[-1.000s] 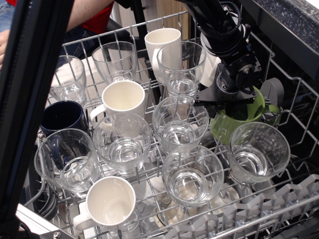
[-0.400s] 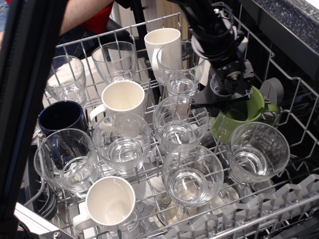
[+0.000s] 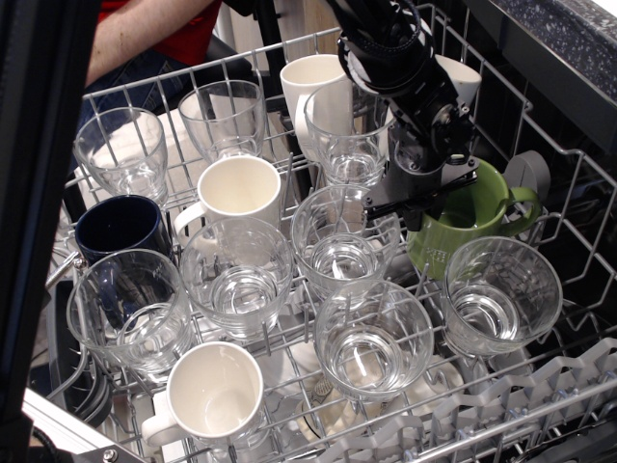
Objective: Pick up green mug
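The green mug [image 3: 463, 227] stands slightly tilted in the right part of the dishwasher rack [image 3: 193, 82]. Its green inside shows and its loop handle [image 3: 525, 207] points right. My black gripper [image 3: 422, 198] comes down from the top of the view and hangs over the mug's left rim, touching or nearly touching it. The gripper body hides the fingertips, so I cannot tell whether they straddle the mug wall or how far apart they are.
Several drinking glasses crowd the rack, one [image 3: 342, 246] right beside the mug's left and one [image 3: 501, 289] in front of it. White mugs [image 3: 236, 188], [image 3: 313, 82], [image 3: 214, 391] and a dark navy mug [image 3: 120, 227] stand further left. A person's arm [image 3: 145, 29] is at the back left.
The gripper and arm have shifted left across the mug, from its middle to its left rim. More of the mug's inside and its handle show now. The mug has stayed about where it was.
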You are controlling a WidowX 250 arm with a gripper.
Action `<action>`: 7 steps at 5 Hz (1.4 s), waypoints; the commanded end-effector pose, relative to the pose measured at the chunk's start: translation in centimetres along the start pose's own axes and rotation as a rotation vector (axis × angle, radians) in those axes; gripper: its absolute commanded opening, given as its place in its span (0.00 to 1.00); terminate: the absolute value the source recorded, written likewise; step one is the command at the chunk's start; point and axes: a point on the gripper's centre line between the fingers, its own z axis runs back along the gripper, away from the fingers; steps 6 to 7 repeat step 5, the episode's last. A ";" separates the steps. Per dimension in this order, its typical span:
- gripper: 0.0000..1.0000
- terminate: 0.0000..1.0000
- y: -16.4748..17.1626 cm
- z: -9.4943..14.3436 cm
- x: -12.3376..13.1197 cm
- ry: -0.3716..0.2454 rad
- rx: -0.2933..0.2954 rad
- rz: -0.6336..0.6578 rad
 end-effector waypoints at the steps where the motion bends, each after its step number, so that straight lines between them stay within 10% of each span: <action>1: 0.00 0.00 -6.1 9.8 3.4 -0.034 -0.096 0.060; 4: 0.00 0.00 -6.4 15.0 4.8 0.100 -0.038 -0.041; 5: 0.00 1.00 -5.9 15.4 4.3 0.100 -0.057 -0.022; 7: 0.00 1.00 -5.9 15.4 4.3 0.100 -0.057 -0.022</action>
